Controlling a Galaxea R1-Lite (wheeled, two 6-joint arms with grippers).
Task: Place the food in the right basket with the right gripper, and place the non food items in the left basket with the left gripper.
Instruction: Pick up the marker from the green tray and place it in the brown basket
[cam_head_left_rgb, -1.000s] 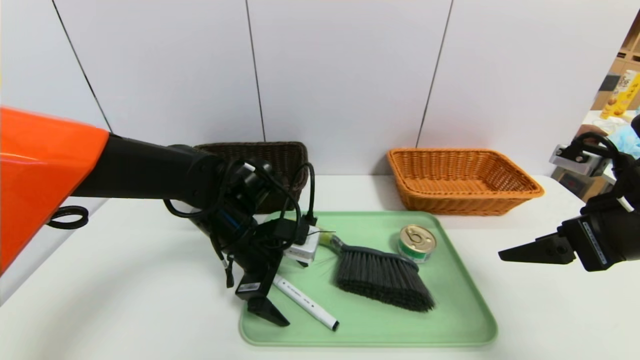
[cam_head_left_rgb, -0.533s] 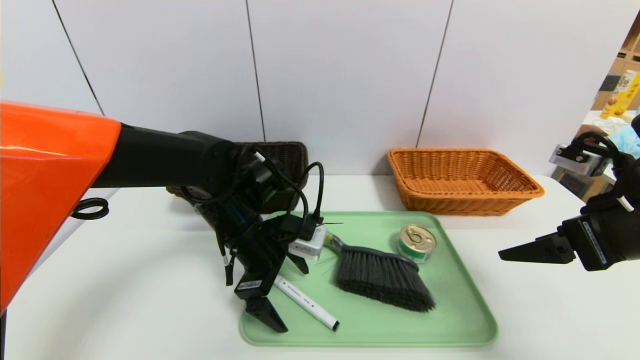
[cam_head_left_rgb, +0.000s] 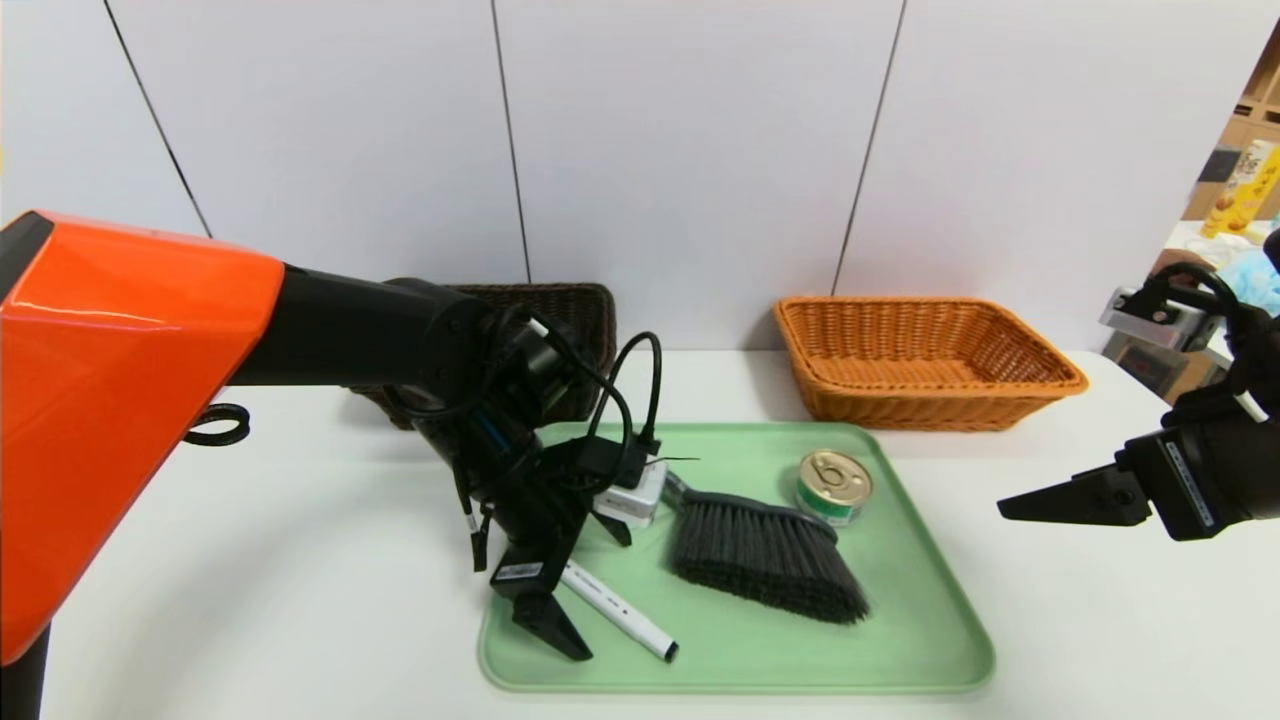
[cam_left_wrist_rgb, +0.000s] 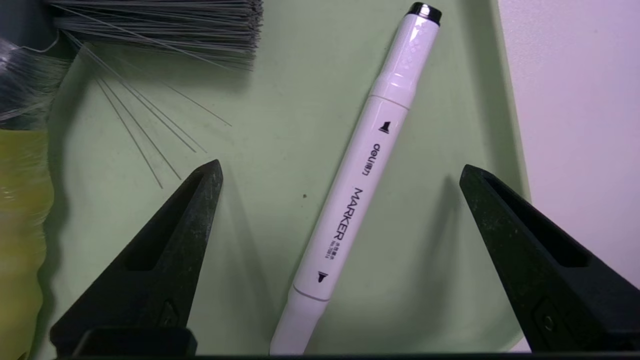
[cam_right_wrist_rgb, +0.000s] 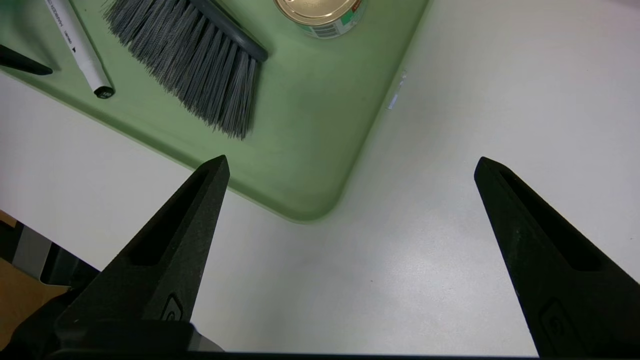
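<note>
On the green tray (cam_head_left_rgb: 900, 640) lie a white marker (cam_head_left_rgb: 620, 608), a hand brush (cam_head_left_rgb: 765, 565) with black bristles, and a small tin can (cam_head_left_rgb: 834, 485) with a gold lid. My left gripper (cam_head_left_rgb: 598, 592) points down over the tray's front left and stands open. In the left wrist view the marker (cam_left_wrist_rgb: 360, 185) lies slanted between the two fingers of that gripper (cam_left_wrist_rgb: 340, 165), touching neither. My right gripper (cam_head_left_rgb: 1005, 512) hovers open over the bare table, right of the tray. The dark left basket (cam_head_left_rgb: 570, 310) is partly hidden behind the left arm. The orange right basket (cam_head_left_rgb: 920, 360) stands at the back right.
The brush bristles (cam_left_wrist_rgb: 160, 25) and loose stray bristles lie close beside the left gripper's inner finger. The tray's front rim runs just outside the outer finger. The tray's near right corner (cam_right_wrist_rgb: 300, 210) shows in the right wrist view. A white wall stands behind the baskets.
My left arm has shifted a little to the right, bringing its open fingers closer around the marker. The right arm and all objects have stayed put.
</note>
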